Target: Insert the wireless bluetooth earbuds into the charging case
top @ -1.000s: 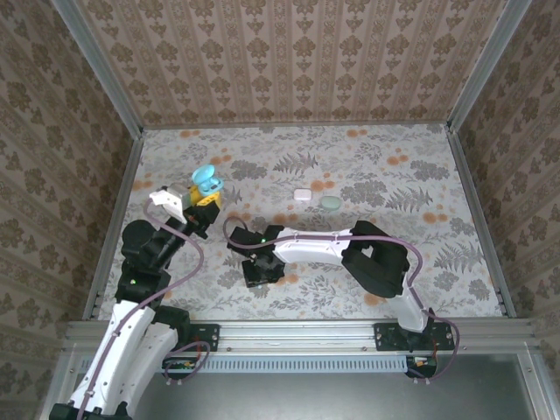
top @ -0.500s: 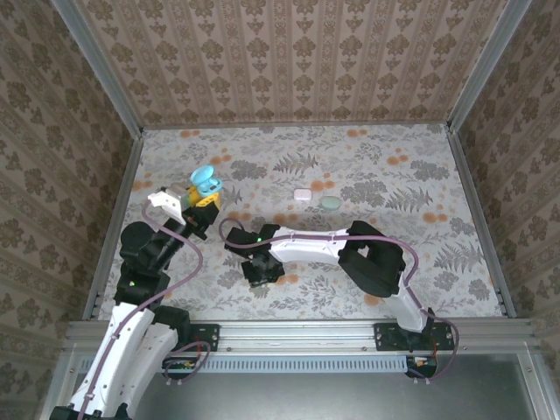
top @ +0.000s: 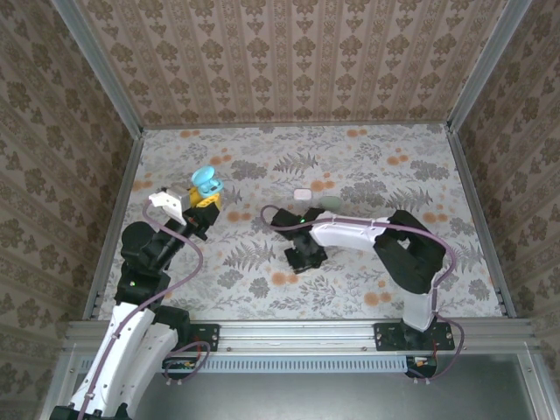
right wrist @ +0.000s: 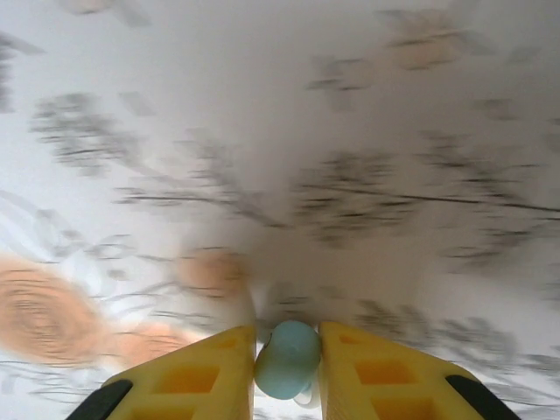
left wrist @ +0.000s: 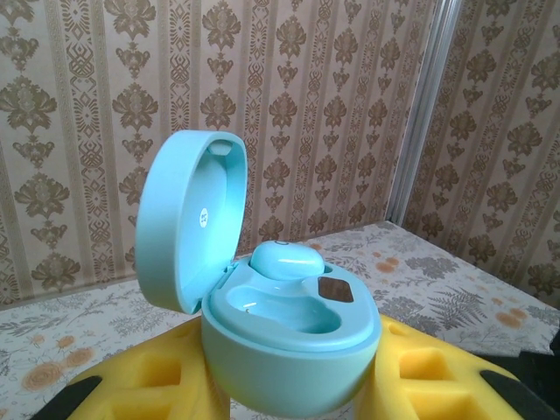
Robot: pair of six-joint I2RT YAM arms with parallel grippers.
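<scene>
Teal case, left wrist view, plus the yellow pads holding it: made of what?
Teal case: likely moulded plastic, smooth satin finish, soft highlights on the open lid. Yellow pads: look like matte plastic with recessed pockets; could be printed, cannot tell.

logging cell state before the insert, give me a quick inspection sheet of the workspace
surface: floral table cover, nothing spilled
job's things: open teal case, seated earbud; second teal earbud
clutter: whitish case, pale green case, mid-table
grippers: left gripper shut on teal case; right gripper shut on second teal earbud
cables: purple cable along each arm
surroundings: patterned walls, metal frame
</scene>
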